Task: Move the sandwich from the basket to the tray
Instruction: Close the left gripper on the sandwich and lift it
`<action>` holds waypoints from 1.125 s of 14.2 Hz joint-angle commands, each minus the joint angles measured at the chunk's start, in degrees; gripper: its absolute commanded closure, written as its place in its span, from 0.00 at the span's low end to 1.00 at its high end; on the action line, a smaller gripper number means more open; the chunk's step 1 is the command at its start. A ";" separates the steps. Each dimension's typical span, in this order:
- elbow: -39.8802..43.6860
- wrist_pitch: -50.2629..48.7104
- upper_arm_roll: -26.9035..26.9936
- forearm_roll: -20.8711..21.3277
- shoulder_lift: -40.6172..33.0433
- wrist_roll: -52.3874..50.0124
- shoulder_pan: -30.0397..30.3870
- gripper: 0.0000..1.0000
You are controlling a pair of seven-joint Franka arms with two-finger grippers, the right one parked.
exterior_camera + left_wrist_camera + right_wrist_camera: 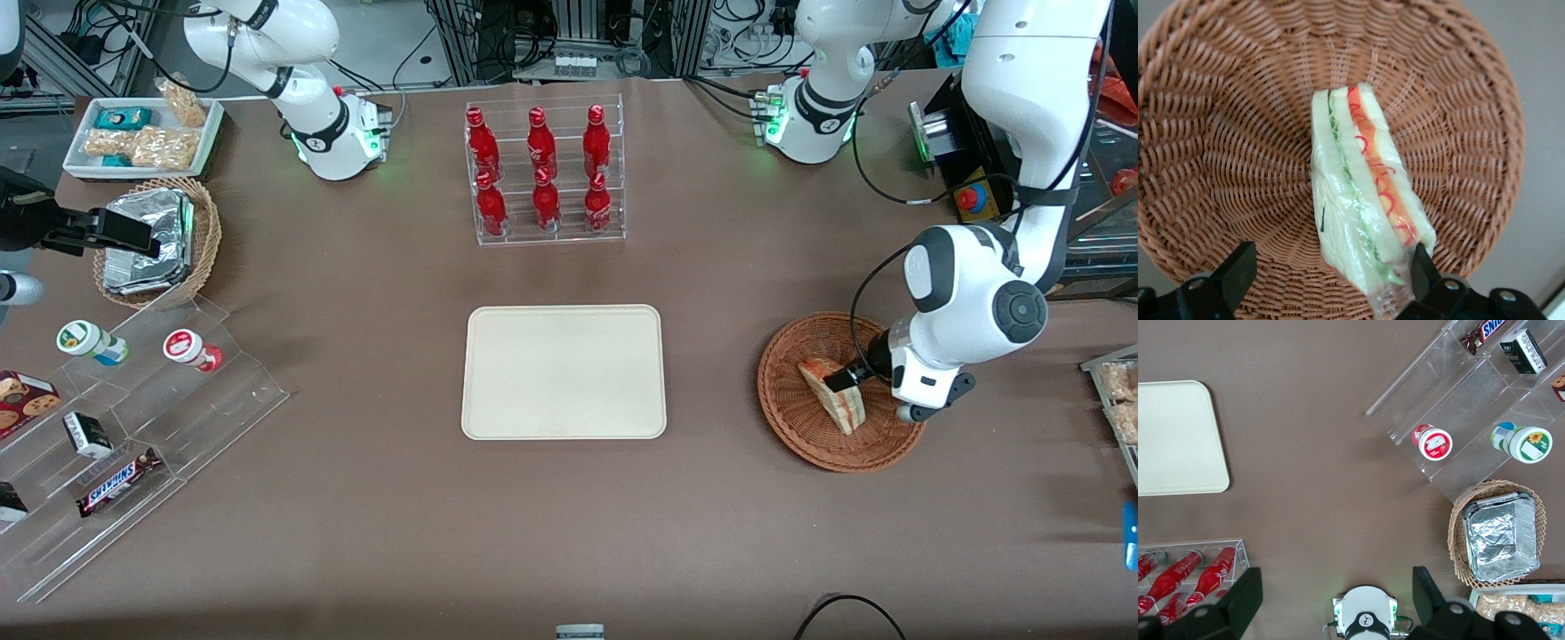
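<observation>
The left arm reaches down into the basket (800,418) at the working arm's end of the desk (356,533), and its gripper (1328,277) hangs low over the sandwich (1361,213), jaws spread wide. 1 finger (1421,270) is still above the wedge's red-orange side, while the other finger (1238,267) stands well apart from the white bread, so nothing is grasped. The sandwich lies on the wicker (wrapped in clear film, it seems). The tray (564,372) sits bare mid-desk, with 6 red bottles (542,169) racked farther from the front camera.
</observation>
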 commanded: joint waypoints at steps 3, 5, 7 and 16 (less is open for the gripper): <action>3.39 -5.94 0.35 -0.41 -2.54 -6.08 -0.38 0.00; 4.01 -5.42 0.26 -0.41 -1.75 -8.72 -0.46 0.00; 5.32 -4.46 0.26 -0.67 -0.26 -11.88 -0.47 0.00; 7.18 5.84 0.17 -0.50 9.85 -20.43 -3.98 0.00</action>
